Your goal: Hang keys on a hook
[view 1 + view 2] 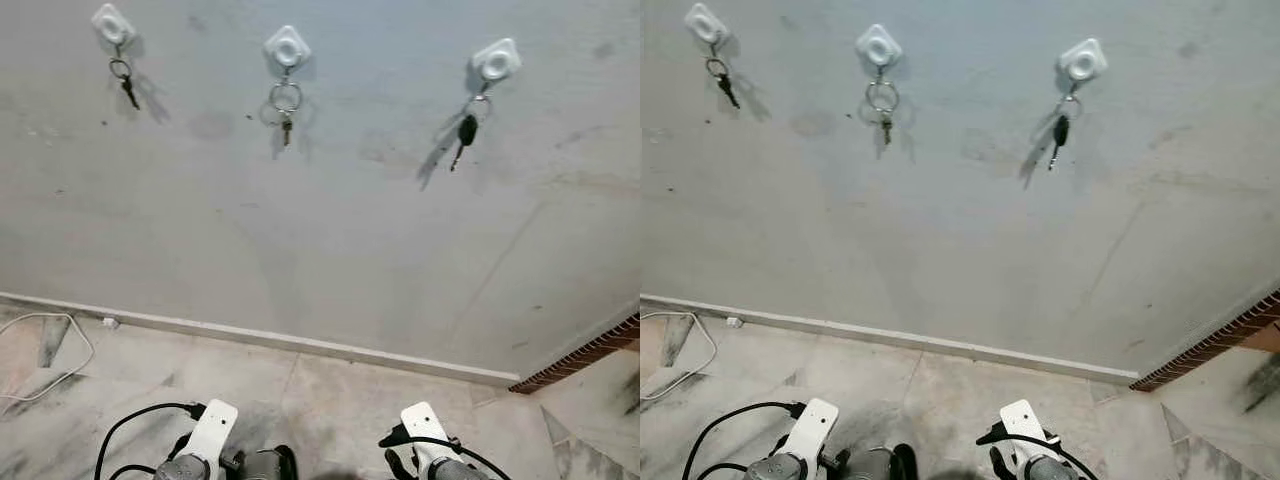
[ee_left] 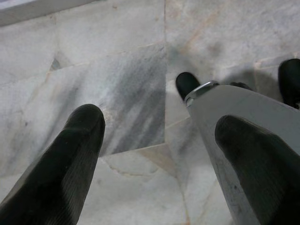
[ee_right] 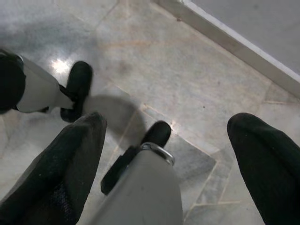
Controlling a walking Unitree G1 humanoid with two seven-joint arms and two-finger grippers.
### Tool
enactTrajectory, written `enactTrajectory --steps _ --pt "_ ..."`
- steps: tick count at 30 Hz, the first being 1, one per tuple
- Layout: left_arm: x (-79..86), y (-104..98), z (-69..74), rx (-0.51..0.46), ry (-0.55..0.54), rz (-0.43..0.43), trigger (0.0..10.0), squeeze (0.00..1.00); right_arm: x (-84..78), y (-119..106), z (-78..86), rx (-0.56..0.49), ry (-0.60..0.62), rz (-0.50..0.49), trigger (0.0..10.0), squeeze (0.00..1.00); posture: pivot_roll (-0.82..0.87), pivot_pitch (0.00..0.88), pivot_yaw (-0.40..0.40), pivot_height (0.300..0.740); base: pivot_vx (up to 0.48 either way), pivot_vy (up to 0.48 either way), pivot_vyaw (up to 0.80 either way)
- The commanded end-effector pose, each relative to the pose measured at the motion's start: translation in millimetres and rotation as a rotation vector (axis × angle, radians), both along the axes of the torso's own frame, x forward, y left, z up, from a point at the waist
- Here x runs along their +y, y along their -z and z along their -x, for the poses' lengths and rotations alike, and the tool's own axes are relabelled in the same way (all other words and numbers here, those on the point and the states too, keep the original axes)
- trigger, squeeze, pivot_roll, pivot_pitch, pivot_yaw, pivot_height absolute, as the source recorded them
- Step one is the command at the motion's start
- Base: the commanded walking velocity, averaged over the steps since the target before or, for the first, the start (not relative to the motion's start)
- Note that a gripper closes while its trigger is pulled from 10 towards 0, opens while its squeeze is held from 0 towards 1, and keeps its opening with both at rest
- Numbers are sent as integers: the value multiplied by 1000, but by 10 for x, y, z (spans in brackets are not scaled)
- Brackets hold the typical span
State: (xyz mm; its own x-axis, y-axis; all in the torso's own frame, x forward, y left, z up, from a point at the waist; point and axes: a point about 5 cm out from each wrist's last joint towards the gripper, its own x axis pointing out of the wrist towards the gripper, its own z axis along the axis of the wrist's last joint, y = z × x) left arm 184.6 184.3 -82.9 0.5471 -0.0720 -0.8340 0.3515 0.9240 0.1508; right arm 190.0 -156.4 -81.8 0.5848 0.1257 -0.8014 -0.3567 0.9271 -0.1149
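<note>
Three white hooks are stuck in a row on the grey wall ahead. The left hook (image 1: 112, 23) carries a small dark key (image 1: 125, 80). From the middle hook (image 1: 287, 46) hangs a metal ring with a key (image 1: 285, 100). A black-headed key (image 1: 465, 132) hangs from the right hook (image 1: 496, 61). Both arms hang low, the left arm (image 1: 210, 430) and right arm (image 1: 425, 430) far below the hooks. My left gripper (image 2: 161, 126) is open above the marble floor with nothing in it. My right gripper (image 3: 168, 124) is open too and holds nothing.
A white baseboard (image 1: 300, 342) runs along the foot of the wall. A white cable (image 1: 60, 370) loops on the marble floor at the left. A brick edge (image 1: 580, 355) meets the wall at the right. My own black foot (image 3: 77, 89) is on the floor below.
</note>
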Motion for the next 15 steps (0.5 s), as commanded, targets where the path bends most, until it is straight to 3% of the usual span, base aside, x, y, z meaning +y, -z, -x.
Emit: enactTrajectory --steps 1,15 --pt "-18 26 48 15 13 -7 10000 0 -40 54 108 38 6 17 10000 0 -32 162 33 740 0 480 0" --pt "28 39 95 24 39 -24 10000 0 -72 97 203 66 2 36 10000 0 -31 168 37 740 0 480 0"
